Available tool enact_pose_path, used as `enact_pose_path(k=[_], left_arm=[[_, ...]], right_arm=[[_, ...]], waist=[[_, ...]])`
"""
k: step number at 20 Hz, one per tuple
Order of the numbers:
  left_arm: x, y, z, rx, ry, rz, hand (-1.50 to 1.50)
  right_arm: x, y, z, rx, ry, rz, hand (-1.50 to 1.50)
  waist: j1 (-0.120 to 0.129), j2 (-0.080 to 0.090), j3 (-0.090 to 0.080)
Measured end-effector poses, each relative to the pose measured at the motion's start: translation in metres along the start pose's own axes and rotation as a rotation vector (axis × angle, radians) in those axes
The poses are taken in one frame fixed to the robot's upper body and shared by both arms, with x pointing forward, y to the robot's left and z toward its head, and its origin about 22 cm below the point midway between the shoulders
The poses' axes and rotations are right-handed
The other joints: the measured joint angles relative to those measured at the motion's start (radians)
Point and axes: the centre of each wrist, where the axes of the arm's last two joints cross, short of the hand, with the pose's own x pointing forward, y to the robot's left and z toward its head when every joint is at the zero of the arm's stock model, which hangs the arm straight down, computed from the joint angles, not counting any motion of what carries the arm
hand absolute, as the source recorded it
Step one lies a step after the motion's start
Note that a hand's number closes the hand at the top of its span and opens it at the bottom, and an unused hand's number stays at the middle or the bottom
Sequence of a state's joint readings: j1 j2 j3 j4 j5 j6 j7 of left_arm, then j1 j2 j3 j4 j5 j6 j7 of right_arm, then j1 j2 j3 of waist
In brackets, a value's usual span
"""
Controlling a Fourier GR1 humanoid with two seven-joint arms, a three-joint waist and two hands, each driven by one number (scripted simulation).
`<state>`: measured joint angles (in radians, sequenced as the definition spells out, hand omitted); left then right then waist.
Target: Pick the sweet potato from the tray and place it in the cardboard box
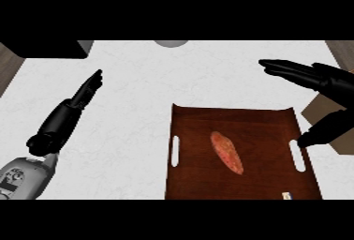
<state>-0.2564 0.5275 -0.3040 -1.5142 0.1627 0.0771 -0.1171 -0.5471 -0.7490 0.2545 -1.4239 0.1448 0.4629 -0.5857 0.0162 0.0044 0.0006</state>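
A long reddish-orange sweet potato (227, 151) lies in the middle of a dark brown wooden tray (262, 126) with slot handles on both sides. My right hand (325, 79) hovers open above the tray's right edge, fingers stretched toward the upper left and the thumb hanging down near the right handle. It is apart from the sweet potato. Behind that hand, at the right edge, a piece of the tan cardboard box (319, 108) shows, mostly hidden. My left hand (72, 110) rests open at the left, fingers pointing up.
The white marbled counter (138, 84) spreads left of and behind the tray. A dark block (48, 49) sits at the top left corner and a pale round object (171, 43) at the top edge. Wooden floor shows at both sides.
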Motion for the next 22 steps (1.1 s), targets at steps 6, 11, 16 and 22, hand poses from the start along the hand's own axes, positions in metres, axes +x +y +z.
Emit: enact_pose_path(k=[6, 11, 16, 22], left_arm=[[-0.005, 0.0, 0.004, 0.005, 0.005, -0.003, 0.0], [-0.006, 0.003, 0.002, 0.012, 0.014, -0.007, 0.0], [-0.004, 0.006, 0.004, 0.003, 0.02, -0.001, 0.0], [-0.007, 0.004, 0.003, 0.009, 0.013, -0.001, 0.0]], right_arm=[[0.027, 0.009, -0.025, 0.268, 0.041, 0.187, -1.5], [0.057, 0.026, -0.04, 0.392, 0.079, 0.307, -1.5], [0.083, 0.053, -0.053, 0.464, 0.143, 0.374, -1.5], [0.095, 0.079, -0.051, 0.516, 0.217, 0.384, -1.5]], waist=[[-0.008, -0.005, -0.001], [-0.019, -0.008, -0.002], [-0.019, -0.008, -0.001], [-0.019, -0.006, -0.001]])
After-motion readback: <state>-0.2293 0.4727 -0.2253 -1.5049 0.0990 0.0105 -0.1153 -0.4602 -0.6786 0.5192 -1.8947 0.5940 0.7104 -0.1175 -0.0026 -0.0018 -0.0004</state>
